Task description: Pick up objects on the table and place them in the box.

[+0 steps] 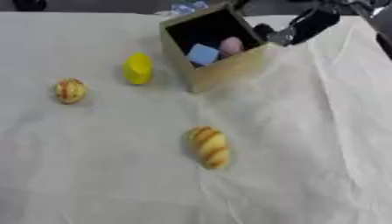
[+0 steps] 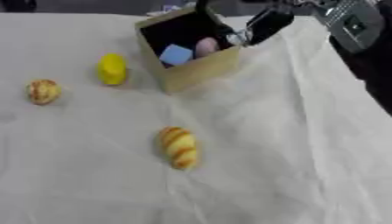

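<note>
Could tip or shove the box (image 1: 222, 65), since the right hand (image 2: 264, 24) hangs just at its far right corner; grip there blurred, cannot tell whether released or clenched, though probably nothing held. Could also drag the wrinkled cloth over the desk (image 1: 306, 153) and roll the loose pieces away. Left hand out of sight.

One box, open top tilted toward the camera. Three pieces left on the cloth: one striped bread roll (image 1: 208, 146) near the middle, one yellow piece (image 1: 138, 68) just left of the box, one small striped ball (image 1: 70, 90) farther left. Two inside: one blue block (image 1: 203, 54), one pink piece (image 1: 231, 45).
</note>
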Action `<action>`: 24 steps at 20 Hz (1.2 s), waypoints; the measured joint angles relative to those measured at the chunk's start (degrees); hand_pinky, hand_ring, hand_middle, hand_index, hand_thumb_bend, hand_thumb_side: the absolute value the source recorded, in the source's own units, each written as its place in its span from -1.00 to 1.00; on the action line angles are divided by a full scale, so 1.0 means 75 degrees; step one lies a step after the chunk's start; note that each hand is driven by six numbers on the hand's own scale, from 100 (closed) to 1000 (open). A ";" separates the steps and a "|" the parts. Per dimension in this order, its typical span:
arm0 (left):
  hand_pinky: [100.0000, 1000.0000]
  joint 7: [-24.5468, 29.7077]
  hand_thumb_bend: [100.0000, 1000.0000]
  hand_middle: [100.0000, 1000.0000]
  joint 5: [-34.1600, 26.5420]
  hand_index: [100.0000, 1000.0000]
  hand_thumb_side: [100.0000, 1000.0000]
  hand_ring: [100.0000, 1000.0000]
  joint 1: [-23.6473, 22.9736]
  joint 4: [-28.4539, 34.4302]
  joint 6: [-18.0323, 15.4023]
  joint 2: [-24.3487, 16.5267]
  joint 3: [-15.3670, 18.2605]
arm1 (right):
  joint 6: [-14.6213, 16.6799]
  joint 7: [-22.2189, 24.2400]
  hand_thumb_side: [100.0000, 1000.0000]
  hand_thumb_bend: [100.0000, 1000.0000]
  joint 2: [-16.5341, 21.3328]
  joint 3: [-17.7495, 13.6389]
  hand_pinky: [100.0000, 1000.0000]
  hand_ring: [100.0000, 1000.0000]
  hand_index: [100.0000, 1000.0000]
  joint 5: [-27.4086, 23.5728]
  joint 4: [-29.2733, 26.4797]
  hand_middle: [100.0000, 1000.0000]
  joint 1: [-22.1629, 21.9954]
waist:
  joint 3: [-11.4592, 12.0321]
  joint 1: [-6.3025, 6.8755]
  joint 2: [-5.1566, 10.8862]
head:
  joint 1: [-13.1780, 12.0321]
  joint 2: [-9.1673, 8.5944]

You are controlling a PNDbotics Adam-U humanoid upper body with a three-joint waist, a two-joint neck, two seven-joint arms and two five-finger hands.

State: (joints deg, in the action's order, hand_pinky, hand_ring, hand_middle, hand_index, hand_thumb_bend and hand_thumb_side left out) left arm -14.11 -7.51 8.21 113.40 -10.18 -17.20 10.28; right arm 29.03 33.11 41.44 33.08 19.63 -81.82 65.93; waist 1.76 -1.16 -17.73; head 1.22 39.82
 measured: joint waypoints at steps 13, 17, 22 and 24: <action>0.65 0.0015 -0.84 0.17 -0.0001 0.56 0.49 0.22 0.0000 0.0000 0.0015 -0.0001 -0.0023 | -0.1224 0.1157 -0.12 -1.00 -0.0235 0.0857 0.76 0.70 0.75 -0.0488 -0.1218 0.54 -0.0291 | -0.0067 0.0022 0.0005 | -0.0010 0.0067; 0.65 0.0018 -0.83 0.17 -0.0004 0.56 0.49 0.22 0.0001 0.0000 0.0017 -0.0001 -0.0023 | -0.1347 0.1285 -0.12 -1.00 -0.0451 0.1016 0.76 0.70 0.75 -0.0391 -0.1219 0.54 -0.0453 | -0.0102 0.0031 0.0005 | -0.0012 0.0072; 0.65 0.0023 -0.83 0.17 -0.0011 0.56 0.49 0.22 0.0001 0.0000 0.0020 -0.0001 -0.0024 | -0.1435 0.1471 -0.02 -1.00 -0.0591 0.1111 0.76 0.70 0.76 -0.0280 -0.1202 0.52 -0.0735 | -0.0134 0.0038 0.0005 | -0.0019 0.0073; 0.65 0.0023 -0.84 0.17 -0.0012 0.56 0.49 0.22 0.0001 0.0000 0.0020 -0.0001 -0.0024 | -0.1449 0.1522 0.00 -1.00 -0.0606 0.1119 0.77 0.70 0.77 -0.0208 -0.1196 0.51 -0.0888 | -0.0138 0.0040 0.0005 | -0.0024 0.0073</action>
State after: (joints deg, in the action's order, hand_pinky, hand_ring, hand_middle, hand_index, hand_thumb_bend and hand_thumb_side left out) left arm -13.94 -7.60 8.22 113.40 -10.03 -17.21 10.10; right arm 18.16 44.53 36.90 41.48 18.07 -90.79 59.27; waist 0.73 -0.86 -17.69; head 1.04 40.37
